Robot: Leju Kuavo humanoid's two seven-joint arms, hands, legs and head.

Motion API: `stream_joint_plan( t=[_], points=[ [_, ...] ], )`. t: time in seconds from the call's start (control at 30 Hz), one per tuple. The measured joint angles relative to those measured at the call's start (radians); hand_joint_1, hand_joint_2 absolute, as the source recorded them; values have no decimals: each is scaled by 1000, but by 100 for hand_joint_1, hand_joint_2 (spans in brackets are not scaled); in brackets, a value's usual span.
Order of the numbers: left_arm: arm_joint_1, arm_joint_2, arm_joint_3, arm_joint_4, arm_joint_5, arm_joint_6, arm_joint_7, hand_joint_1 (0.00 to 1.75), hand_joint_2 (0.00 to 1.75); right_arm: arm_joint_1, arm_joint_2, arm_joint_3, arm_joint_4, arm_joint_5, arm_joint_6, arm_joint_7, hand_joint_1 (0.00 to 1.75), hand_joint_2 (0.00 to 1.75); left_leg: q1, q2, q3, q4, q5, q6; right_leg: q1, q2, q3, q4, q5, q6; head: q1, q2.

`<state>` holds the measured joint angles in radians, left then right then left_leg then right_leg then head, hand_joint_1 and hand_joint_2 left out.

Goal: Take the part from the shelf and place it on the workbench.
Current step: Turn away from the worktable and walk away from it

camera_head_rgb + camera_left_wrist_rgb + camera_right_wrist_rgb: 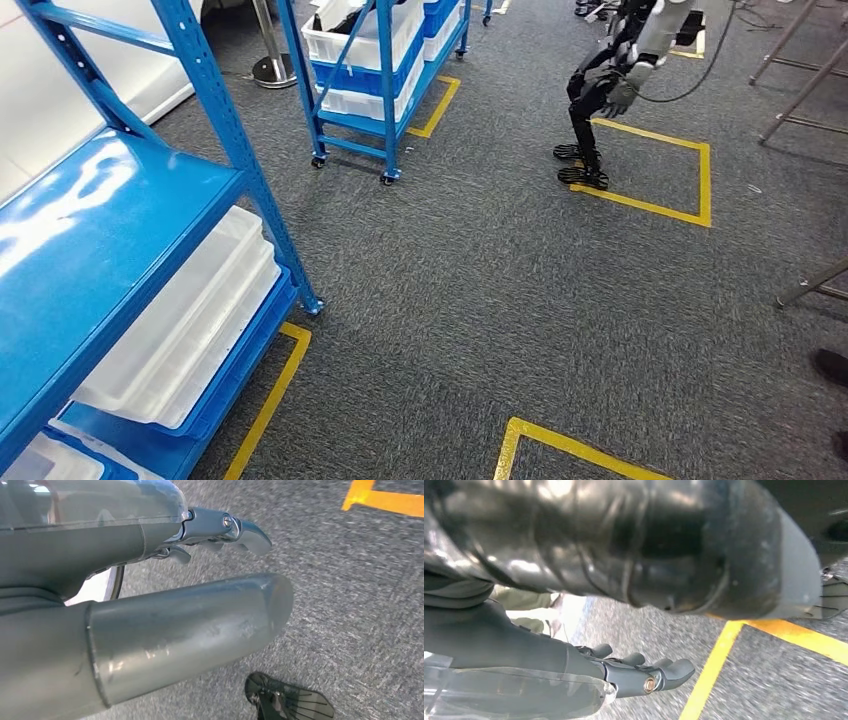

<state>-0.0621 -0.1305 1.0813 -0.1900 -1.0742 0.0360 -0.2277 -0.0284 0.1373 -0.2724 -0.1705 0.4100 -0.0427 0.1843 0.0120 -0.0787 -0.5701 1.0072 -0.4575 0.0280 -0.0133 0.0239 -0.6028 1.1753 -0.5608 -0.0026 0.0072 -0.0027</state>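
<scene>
My left hand point(150, 590) hangs beside me over the grey carpet point(480, 300), the thick thumb stretched out straight and the darker fingers point(235, 527) lying out beyond it with nothing between them — it holds nothing. My right hand point(624, 672) hangs the same way, fingers point(674, 670) extended and a little apart, nothing in its grasp, a yellow tape line point(711, 667) on the carpet just past them.

Looking down from my head, the nearest thing is a blue shelf rack point(90, 250) at my left, its glossy top shelf bare where I can see it. On the level beneath lie white trays point(190, 320) stacked on a blue tray point(250, 350); I cannot tell whether any part sits in them. Yellow tape marks point(270, 400) run along the rack's foot, and another corner point(560, 445) lies ahead of me.

Farther off stands a second blue rack on wheels point(370, 70) loaded with white and blue bins point(360, 45). To its right, well apart, another humanoid robot point(610, 90) stands at the edge of a yellow taped square point(665, 175) — its arm hanging down.
</scene>
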Motion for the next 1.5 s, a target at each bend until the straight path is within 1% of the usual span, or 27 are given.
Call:
stream_joint_plan(
  t=[0.07, 0.1, 0.17, 0.2, 0.27, 0.33, 0.4, 0.43, 0.47, 0.53, 0.6, 0.7, 0.77, 0.83, 0.9, 0.93, 0.97, 1.0, 1.07, 1.13, 1.2, 1.27, 1.33, 1.4, 1.43, 1.47, 1.5],
  points=[
    [-2, -1, 0, 0, 0, 0, 0, 0, 0, 1, 0, -2, 0, 1, 0, 0, 0, 0, 0, -25, -4, 4, 1, -7, 0, 46, 47, -112, 48, -8, 0, 0],
    [-3, -1, 0, 0, 0, 0, 0, 0, 0, 1, 0, -2, 0, 2, 0, 0, 0, 0, 1, -36, -8, 5, 3, -13, 2, 61, 57, -139, 54, -10, 0, 0],
    [-1, -1, 0, 0, 0, 0, 0, 0, 0, -2, 0, -3, 0, 2, 1, -1, 0, 0, 4, -57, -15, 1, 8, -27, 4, 47, 60, -148, 54, -14, 0, 0],
    [1, -1, 0, 0, 0, 0, 0, 0, 0, -3, 0, -3, 0, 2, 2, -1, 0, 0, 4, -50, -17, 5, 6, -32, 3, 34, 63, -154, 58, -18, 0, 0],
    [2, -1, 1, 0, 0, 0, 2, 0, 0, -1, 0, -3, 0, 3, 4, 0, 0, 0, 2, 1, -42, 55, -28, -38, 1, 4, 69, -168, 65, -31, -1, 0],
    [-2, -2, 1, 0, 0, 0, 3, 0, 0, 1, 0, -3, 0, 3, 5, 0, 0, 0, 2, 55, -95, 174, -93, -43, 5, -27, 70, -171, 66, -39, -2, 0],
    [-3, -2, 1, 0, 0, 0, 3, 0, 0, 3, 0, -3, 0, 3, 5, 0, 0, 0, 5, 69, -136, 269, -128, -50, 8, -59, 68, -171, 64, -41, -2, 0],
    [-1, -1, 1, 0, 0, 0, 3, 0, 0, 3, 0, -3, 0, 3, 5, 0, 0, 0, 7, 72, -132, 269, -119, -53, 9, -73, 68, -170, 63, -41, -2, 0],
    [1, -1, 1, 0, 0, 0, 3, 0, 0, 2, 0, -3, 0, 3, 5, 0, 0, 0, 8, 79, -108, 229, -93, -54, 9, -86, 68, -169, 62, -39, -2, 0],
    [1, 0, 1, 0, -1, 0, 3, 0, 0, 2, 1, -3, 0, 5, 5, 0, 0, 0, 5, 119, -29, 91, -38, -52, 11, -110, 70, -164, 56, -31, -2, 0],
    [-3, 0, 1, 0, -3, 1, 3, 0, 0, 1, 1, -3, 0, 6, 5, 0, 0, 0, 0, 148, 15, 8, -17, -42, 16, -129, 73, -158, 50, -21, -1, 0],
    [1, 0, 1, 0, -3, 1, 3, 0, 0, -4, 1, -3, 0, 8, 4, 0, 0, 0, -2, 123, 13, -2, -15, -23, 16, -146, 79, -155, 44, -7, -1, 0],
    [1, 0, 1, 0, -5, 1, 3, 0, 0, -5, 1, -3, 0, 11, 3, 0, 0, 0, 2, 103, 17, -11, -8, -10, 10, -104, 66, -116, 12, 3, -1, 0],
    [-3, 0, 2, 0, -6, 0, 3, 0, 0, -3, 1, -3, 0, 14, 3, 0, 0, 0, 3, 83, 16, -13, -3, -1, 6, -46, 13, -1, -53, 9, 0, 0],
    [-5, 0, 4, 0, -6, 1, 4, 0, 0, -1, 1, -3, 0, 16, 3, 0, 0, 0, 2, 57, 13, -13, -1, 2, 5, -29, -44, 112, -93, 11, -1, 0],
    [-5, 0, 6, 0, -7, 1, 4, 0, 0, 0, 1, -3, 0, 17, 3, 0, 0, 0, 2, 43, 13, -12, -1, 2, 4, -28, -52, 125, -84, 10, 0, 0],
    [-3, 1, 8, 0, -7, 0, 5, 0, 0, 0, 1, -3, 0, 17, 3, 0, 0, 0, 2, 28, 14, -11, -1, 1, 2, -25, -43, 99, -56, 10, -1, 0],
    [-2, 0, 9, 0, -7, 0, 5, 0, 0, 0, 1, -3, 0, 18, 3, 0, 0, 0, 2, 14, 15, -10, -1, 0, 0, -17, -17, 40, -15, 8, 0, 0],
    [-3, 0, 11, 0, -8, 0, 6, 0, 0, 1, 0, -4, 0, 19, 3, 0, 0, 0, 1, -12, 12, -4, -2, -7, -5, 28, 37, -86, 43, 4, -1, 0],
    [-4, -1, 12, 0, -8, 0, 6, 0, 0, 0, 0, -4, 0, 20, 3, 0, 0, 0, 2, -34, 4, 0, -1, -20, -4, 56, 56, -138, 54, 1, -1, 0],
    [-1, 0, 13, 0, -9, 0, 6, 0, 0, -2, 1, -5, 0, 20, 3, 0, 0, 0, 6, -48, -2, -1, 2, -35, -2, 38, 57, -145, 57, -6, -1, 0],
    [2, 0, 15, 0, -9, 0, 7, 0, 0, -3, 1, -5, 0, 20, 3, 0, 0, 0, 5, -6, -20, 31, -21, -43, -4, 12, 61, -156, 62, -19, -2, 0],
    [-1, -1, 15, 0, -9, 0, 7, 0, 0, 0, 1, -5, 0, 20, 3, 0, 0, 0, 3, 53, -71, 138, -81, -48, -2, -17, 63, -161, 64, -30, -4, 0],
    [-4, -1, 16, 0, -9, 0, 7, 0, 0, 2, 1, -5, 0, 20, 3, 0, 0, 0, 3, 69, -128, 260, -132, -53, 3, -48, 62, -160, 62, -34, -5, 0],
    [-3, -1, 16, 0, -9, 1, 8, 0, 0, 2, 1, -5, 0, 20, 3, 0, 0, 0, 3, 71, -137, 284, -132, -54, 5, -63, 62, -159, 60, -35, -4, 0],
    [-2, -1, 16, 0, -9, 2, 8, 0, 0, 2, 1, -5, 0, 20, 3, 0, 0, 0, 3, 74, -125, 266, -114, -54, 6, -76, 63, -158, 58, -35, -4, 0],
    [0, -1, 17, 0, -9, 2, 8, 0, 0, 1, 2, -5, 0, 20, 3, 0, 0, 0, 3, 82, -94, 211, -82, -51, 7, -88, 64, -157, 56, -34, -4, 0]
  ],
)
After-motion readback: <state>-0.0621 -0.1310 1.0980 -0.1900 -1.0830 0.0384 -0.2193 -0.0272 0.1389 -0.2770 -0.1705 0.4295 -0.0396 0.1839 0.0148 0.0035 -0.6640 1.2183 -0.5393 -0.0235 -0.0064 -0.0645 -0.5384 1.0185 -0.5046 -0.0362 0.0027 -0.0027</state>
